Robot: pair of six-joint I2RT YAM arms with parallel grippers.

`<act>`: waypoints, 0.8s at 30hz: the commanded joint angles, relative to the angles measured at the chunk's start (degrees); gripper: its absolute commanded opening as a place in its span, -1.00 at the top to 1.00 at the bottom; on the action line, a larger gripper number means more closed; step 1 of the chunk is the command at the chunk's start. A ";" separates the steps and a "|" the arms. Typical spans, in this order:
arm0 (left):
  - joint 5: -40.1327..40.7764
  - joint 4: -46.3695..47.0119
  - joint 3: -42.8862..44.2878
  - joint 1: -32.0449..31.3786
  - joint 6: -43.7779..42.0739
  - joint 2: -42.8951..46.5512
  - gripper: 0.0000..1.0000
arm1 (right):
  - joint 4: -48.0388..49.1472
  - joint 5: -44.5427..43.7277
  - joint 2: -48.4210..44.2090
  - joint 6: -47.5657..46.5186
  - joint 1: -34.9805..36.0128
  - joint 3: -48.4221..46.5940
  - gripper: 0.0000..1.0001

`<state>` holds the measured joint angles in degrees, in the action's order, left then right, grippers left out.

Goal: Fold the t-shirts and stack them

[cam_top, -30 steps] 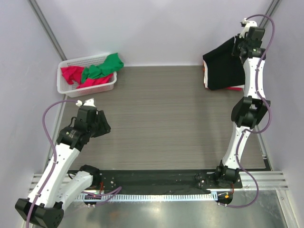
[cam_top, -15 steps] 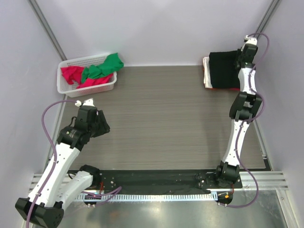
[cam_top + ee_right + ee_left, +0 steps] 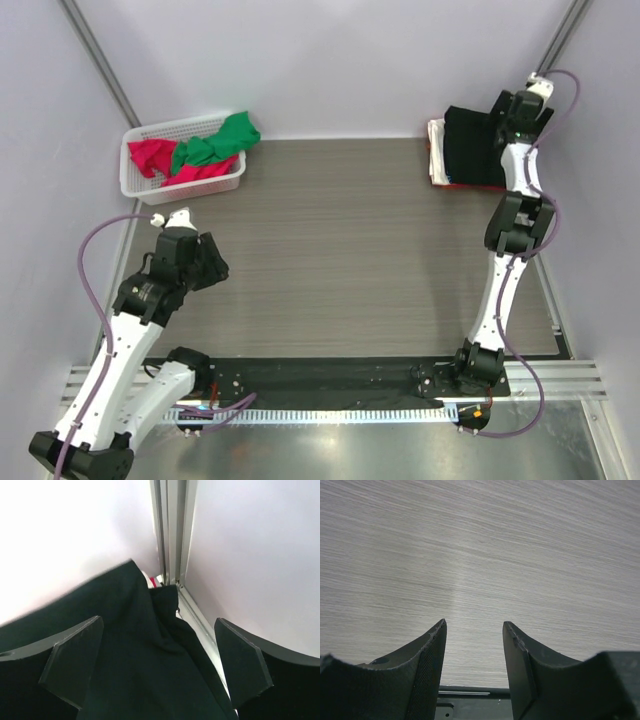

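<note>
The black shirt (image 3: 468, 148) at the far right corner is judged limp, best pinched at an edge; left gripper (image 3: 474, 625) and right gripper (image 3: 157, 621) are spread.

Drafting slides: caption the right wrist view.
Open right hand above the soft black cloth t-shirt, beside a grey metal corner post.

White arm links (image 3: 115, 345), black joints (image 3: 520, 225), purple cables (image 3: 84, 268), black wedge-shaped fingers (image 3: 420, 670)

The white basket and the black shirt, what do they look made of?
Basket: probably rigid white plastic, since its walls are a moulded open lattice. Black shirt: soft matte cloth, likely a cotton-type knit; it creases and lies limp in the right wrist view.
</note>
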<state>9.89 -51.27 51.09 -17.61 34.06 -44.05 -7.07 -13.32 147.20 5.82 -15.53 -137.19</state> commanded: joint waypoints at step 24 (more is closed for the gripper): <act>1.54 1.26 0.68 1.08 -0.05 4.85 -0.03 | 10.22 25.36 1.33 16.67 6.04 -4.58 -0.86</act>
<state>10.44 -51.22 51.09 -17.21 34.06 -39.83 -1.74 9.52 147.83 20.84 -10.31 -137.10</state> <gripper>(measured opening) 0.512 0.934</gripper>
